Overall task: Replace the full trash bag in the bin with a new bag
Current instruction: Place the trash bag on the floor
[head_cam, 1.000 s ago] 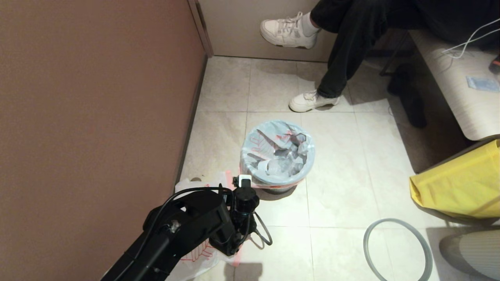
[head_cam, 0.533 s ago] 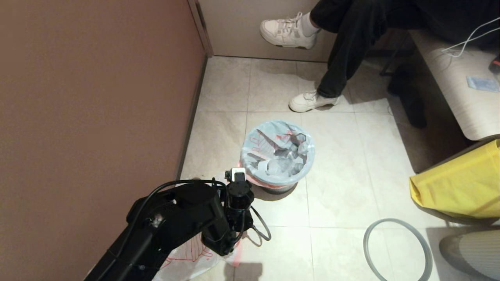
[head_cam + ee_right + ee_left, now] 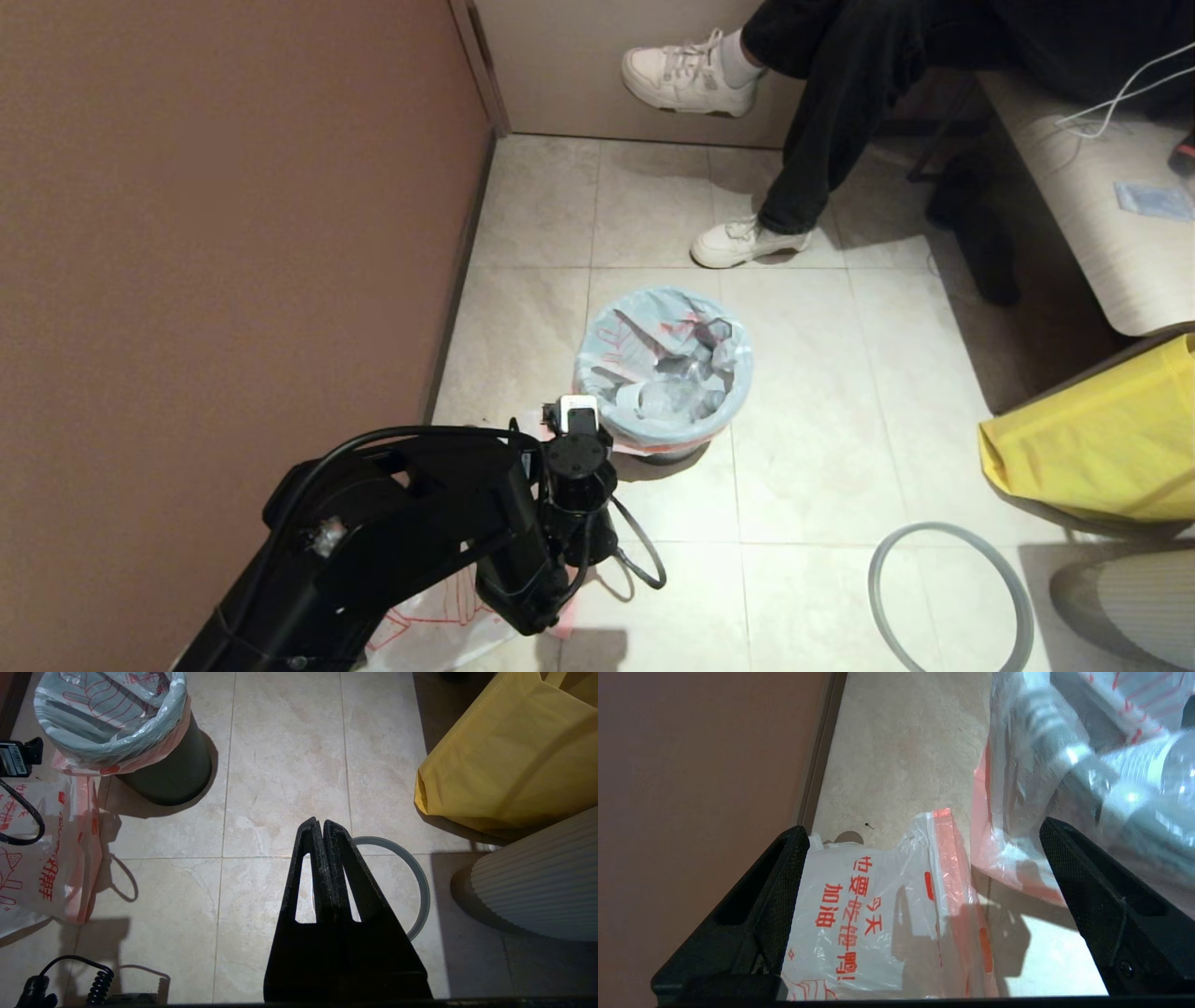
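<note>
The full trash bag (image 3: 665, 373) sits in the dark bin (image 3: 665, 455), its edge folded over the rim and clear bottles showing inside. The new bag (image 3: 859, 905) lies flat on the floor beside the bin, red characters up. My left gripper (image 3: 923, 830) hangs open above the new bag's pink edge. One finger (image 3: 1069, 858) is close to the full bag's overhang (image 3: 1017, 835), and nothing is between the fingers. My right gripper (image 3: 322, 823) is shut and empty above the floor, over the grey ring (image 3: 416, 882).
A brown wall (image 3: 233, 233) runs along the left of the bin. The grey ring (image 3: 952, 597) lies on the tiles at the right front. A large yellow bag (image 3: 1102, 439) stands right of it, and a seated person's feet (image 3: 747, 243) are beyond the bin.
My left arm has drawn back and swung a little leftward, so more of it fills the lower left. Its wrist stays by the bin's near side. The bags and ring have not moved.
</note>
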